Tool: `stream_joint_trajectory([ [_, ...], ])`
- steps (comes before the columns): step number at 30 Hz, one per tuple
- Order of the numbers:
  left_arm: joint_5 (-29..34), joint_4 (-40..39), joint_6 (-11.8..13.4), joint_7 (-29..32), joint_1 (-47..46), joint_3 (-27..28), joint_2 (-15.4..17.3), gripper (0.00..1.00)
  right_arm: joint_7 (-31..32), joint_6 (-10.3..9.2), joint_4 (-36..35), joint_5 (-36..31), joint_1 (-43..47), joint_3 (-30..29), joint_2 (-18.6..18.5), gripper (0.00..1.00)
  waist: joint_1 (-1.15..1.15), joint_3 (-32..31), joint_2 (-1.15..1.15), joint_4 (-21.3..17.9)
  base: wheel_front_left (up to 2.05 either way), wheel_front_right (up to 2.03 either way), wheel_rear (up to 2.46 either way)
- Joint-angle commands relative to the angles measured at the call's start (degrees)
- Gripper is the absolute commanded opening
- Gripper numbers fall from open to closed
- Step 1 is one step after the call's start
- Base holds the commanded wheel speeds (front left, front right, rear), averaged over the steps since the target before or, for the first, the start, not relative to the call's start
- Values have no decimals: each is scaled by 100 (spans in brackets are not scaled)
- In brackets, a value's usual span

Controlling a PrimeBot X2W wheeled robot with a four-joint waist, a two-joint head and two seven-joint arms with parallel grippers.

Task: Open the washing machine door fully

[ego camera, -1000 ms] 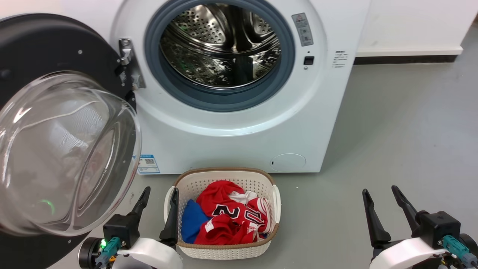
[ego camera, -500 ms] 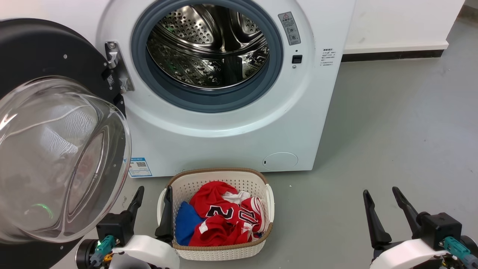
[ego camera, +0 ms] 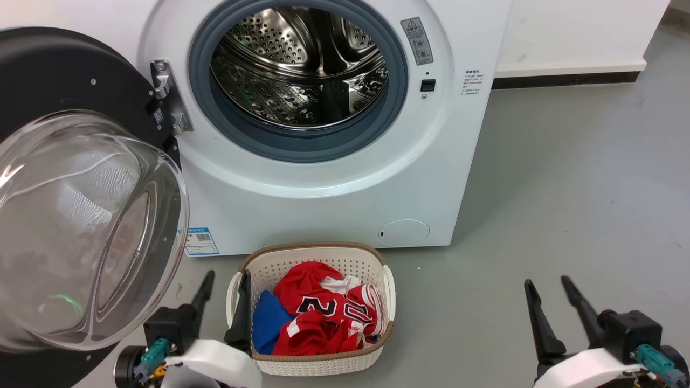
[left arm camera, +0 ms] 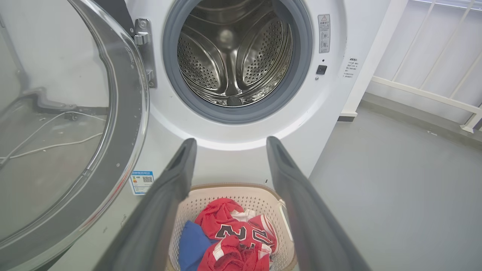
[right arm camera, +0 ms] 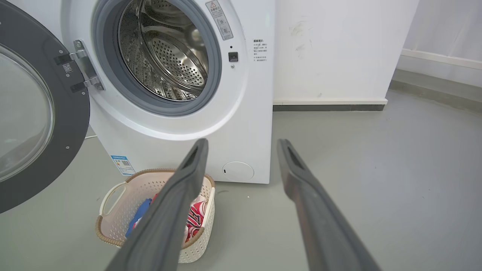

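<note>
The washing machine door (ego camera: 64,70) is a black disc with a clear domed glass bowl (ego camera: 81,226). It stands swung out to the left on its hinge (ego camera: 167,97), leaving the steel drum (ego camera: 302,64) exposed. The door also fills the left of the left wrist view (left arm camera: 67,124) and of the right wrist view (right arm camera: 37,113). My left gripper (ego camera: 227,280) is open, low beside the bowl's right rim, holding nothing. Far to the right, over the floor, my right gripper (ego camera: 547,284) hangs open and empty.
A white basket (ego camera: 318,366) of red and blue clothes sits on the grey floor in front of the machine, just right of my left gripper. A small round white flap (ego camera: 404,233) is low on the machine's front. Open floor lies to the right.
The head camera shifted right between the oldest frame and half a second ago. Since then both grippers have dropped slightly in view; the door has not visibly moved.
</note>
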Motion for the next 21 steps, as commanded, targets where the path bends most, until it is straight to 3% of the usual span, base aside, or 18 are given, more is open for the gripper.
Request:
stream_joint_trajectory([
  [1,0,30,0,5,8,-3,-3,0,2,0,32,1,11,0,0,0,0,0,0,-1,0,0,0],
  [21,-1692,124,-294,494,-41,498,-222,0,204,0,389,2141,-247,-109,-27,0,0,27,0,50,0,0,0],
])
